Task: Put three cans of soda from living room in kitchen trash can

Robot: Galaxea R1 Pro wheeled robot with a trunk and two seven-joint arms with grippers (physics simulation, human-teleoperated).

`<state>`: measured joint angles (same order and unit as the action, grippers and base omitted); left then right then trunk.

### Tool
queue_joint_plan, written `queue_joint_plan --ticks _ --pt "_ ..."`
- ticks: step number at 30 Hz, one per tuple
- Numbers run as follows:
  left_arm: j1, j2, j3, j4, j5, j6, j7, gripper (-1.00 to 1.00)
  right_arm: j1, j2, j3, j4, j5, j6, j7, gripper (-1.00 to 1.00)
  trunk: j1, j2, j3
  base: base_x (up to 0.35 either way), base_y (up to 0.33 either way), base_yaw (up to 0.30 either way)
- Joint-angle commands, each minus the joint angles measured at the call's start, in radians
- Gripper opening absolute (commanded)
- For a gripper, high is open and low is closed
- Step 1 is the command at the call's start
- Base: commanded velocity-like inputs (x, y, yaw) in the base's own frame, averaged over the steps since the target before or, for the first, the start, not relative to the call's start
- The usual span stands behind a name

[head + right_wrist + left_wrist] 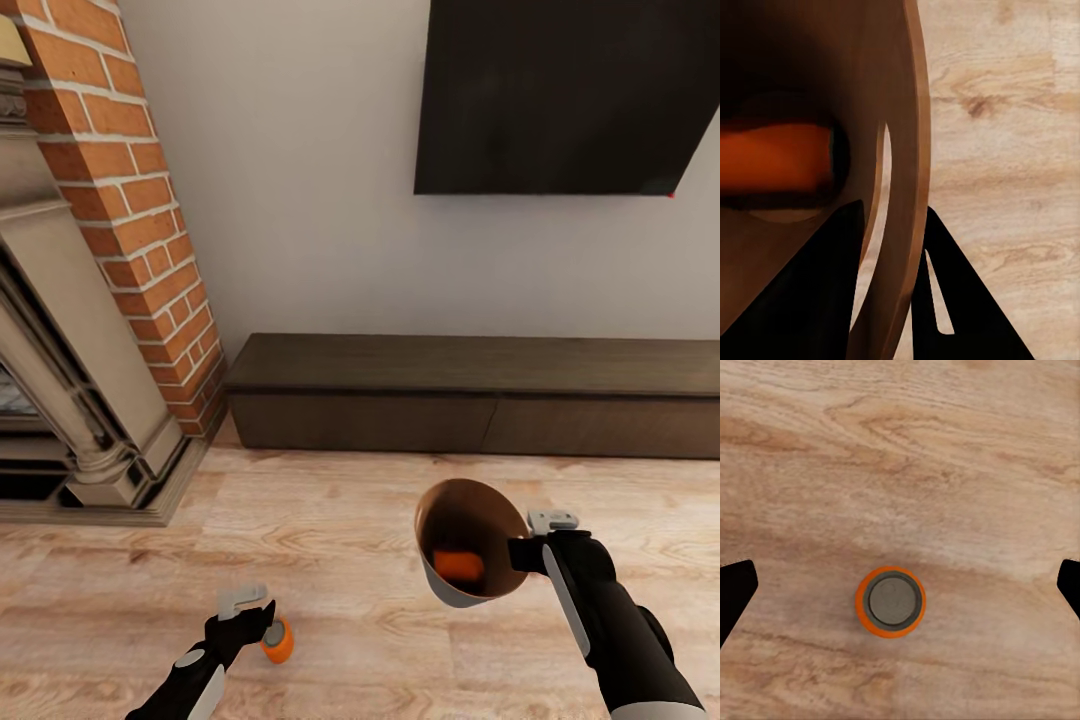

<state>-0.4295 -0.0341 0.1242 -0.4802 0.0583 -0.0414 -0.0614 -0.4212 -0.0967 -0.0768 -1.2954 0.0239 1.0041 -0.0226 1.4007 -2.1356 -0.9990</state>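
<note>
One orange can lies inside the bin pinched at its rim by the right gripper, while the wide-open, empty left gripper hangs over a second orange can standing on the floor.

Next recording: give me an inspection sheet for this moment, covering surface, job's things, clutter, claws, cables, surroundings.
Surface: light wood floor.
Job's things: one orange can upright on the floor; a second orange can lying inside the bin, which is held tilted off the floor.
Clutter: nothing seen.
Claws: left claw open above the standing can; right claw shut on the bin's rim.
Cables: nothing seen.
Surroundings: brick fireplace, low dark cabinet, black TV.
</note>
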Motion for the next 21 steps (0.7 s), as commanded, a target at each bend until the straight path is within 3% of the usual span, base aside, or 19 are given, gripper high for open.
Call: queue_joint_plan --ticks 1,6,14,21 --pt "0.000 0.000 0.000 0.000 0.000 0.000 0.000 1.00 -0.001 0.000 0.000 -0.001 -0.012 -0.001 0.003 -1.00 0.004 -0.007 -0.005 0.000 0.000 0.000" --pt "0.000 0.000 0.000 0.000 0.000 -0.001 0.000 1.00 -0.001 0.000 0.000 -0.001 -0.012 -0.001 0.003 -1.00 0.023 -0.042 -0.028 0.000 0.000 0.000" --pt "0.000 0.000 0.000 0.000 0.000 -0.001 0.000 1.00 -0.001 0.000 0.000 -0.001 -0.012 -0.001 0.003 -1.00 0.023 -0.042 -0.038 0.002 0.000 0.000" --pt "0.000 0.000 0.000 0.000 0.000 0.000 0.000 1.00 -0.001 0.001 0.000 -0.001 -0.012 -0.001 0.003 -1.00 0.023 -0.042 -0.039 0.241 0.000 0.000"
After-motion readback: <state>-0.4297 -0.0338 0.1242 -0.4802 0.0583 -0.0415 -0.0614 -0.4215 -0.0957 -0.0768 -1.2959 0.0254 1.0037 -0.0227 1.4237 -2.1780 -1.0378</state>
